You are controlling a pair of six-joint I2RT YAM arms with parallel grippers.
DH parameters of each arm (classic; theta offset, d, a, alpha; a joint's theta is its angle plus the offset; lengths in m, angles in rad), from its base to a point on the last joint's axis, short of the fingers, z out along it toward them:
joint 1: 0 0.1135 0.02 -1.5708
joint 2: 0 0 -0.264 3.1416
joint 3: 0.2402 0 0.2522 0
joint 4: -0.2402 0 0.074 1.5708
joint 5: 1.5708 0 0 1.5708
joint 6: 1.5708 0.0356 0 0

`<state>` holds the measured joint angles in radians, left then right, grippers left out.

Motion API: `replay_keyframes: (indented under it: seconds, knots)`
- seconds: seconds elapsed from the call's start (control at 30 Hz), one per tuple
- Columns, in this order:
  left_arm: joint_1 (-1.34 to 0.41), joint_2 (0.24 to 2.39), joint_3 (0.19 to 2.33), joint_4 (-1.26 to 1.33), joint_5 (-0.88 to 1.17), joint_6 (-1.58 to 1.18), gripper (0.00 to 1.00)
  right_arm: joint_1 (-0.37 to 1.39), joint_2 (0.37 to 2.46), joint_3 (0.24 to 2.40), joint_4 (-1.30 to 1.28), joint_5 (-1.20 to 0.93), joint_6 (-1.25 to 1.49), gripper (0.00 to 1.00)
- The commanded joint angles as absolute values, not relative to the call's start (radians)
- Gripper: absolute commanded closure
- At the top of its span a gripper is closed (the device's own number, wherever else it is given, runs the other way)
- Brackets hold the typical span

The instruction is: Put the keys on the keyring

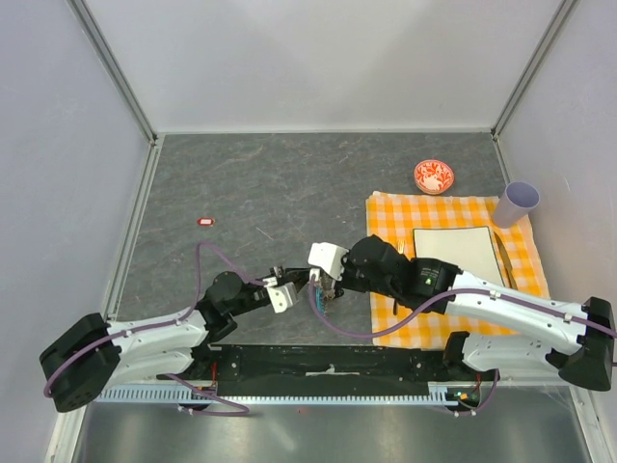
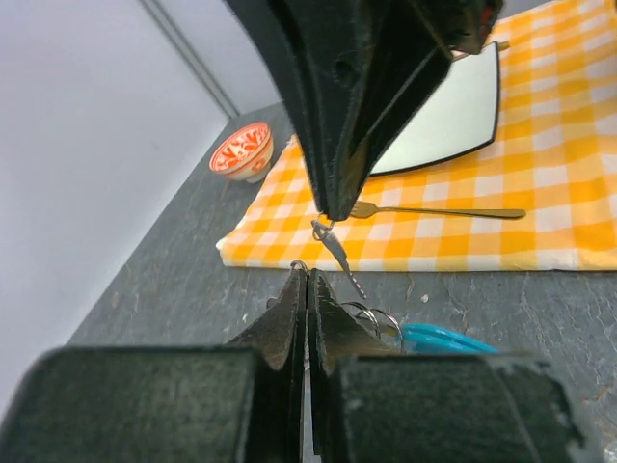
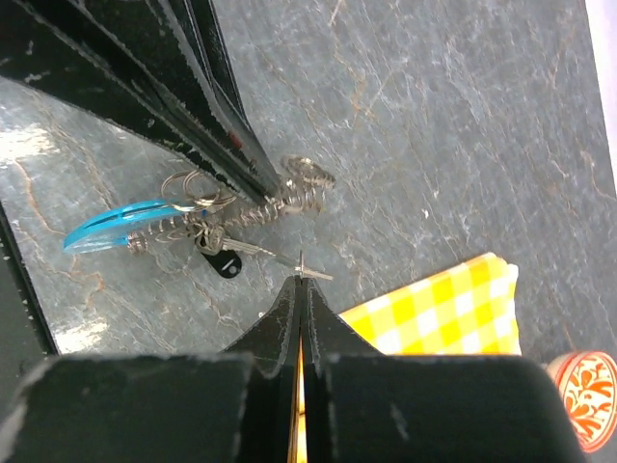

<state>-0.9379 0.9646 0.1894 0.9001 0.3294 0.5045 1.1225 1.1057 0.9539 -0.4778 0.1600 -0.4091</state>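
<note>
Both end effectors meet over the keyring [image 3: 275, 207], which is held in the air over the grey desk [image 1: 270, 193] near the near edge, at about 6 o'clock from the desk's centre in the top view. The left end effector [image 2: 307, 282] is fully closed. Its tips pinch the thin coiled chain where several small rings gather. The cyan strap [image 3: 116, 222] stretches away from that point, toward 9 o'clock in the right wrist view, above the desk.

The right end effector [image 3: 301, 286] is also fully closed. Its tips nip a thin metal shaft that appears to be the blade of the black-headed key [image 3: 227, 263]; the head hangs in the air just beside the chain, at 6 o'clock from the strap's ring end.

The orange checked cloth [image 1: 395, 217] lies at 3 o'clock from the keyring, carrying a white plate [image 1: 453, 249] and a fork [image 2: 434, 211]. A red-and-white bowl [image 1: 434, 176] stands at 1 o'clock, just off the cloth.
</note>
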Motion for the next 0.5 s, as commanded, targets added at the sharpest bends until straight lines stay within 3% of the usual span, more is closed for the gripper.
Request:
replay_keyframes:
  seconds: [0.0,0.2,0.47]
  knots:
    - [-0.940,1.044,0.153,1.034,0.193,0.350,0.98,1.120,1.101,0.931,-0.440,0.212,-0.362,1.00]
    - [-0.940,0.991,0.063,0.987,0.098,0.114,0.98,1.120,1.109,0.908,-0.417,0.169,-0.341,1.00]
    - [-0.945,0.562,0.006,0.520,0.003,-0.104,0.98,1.120,1.144,0.894,-0.373,0.121,-0.333,1.00]
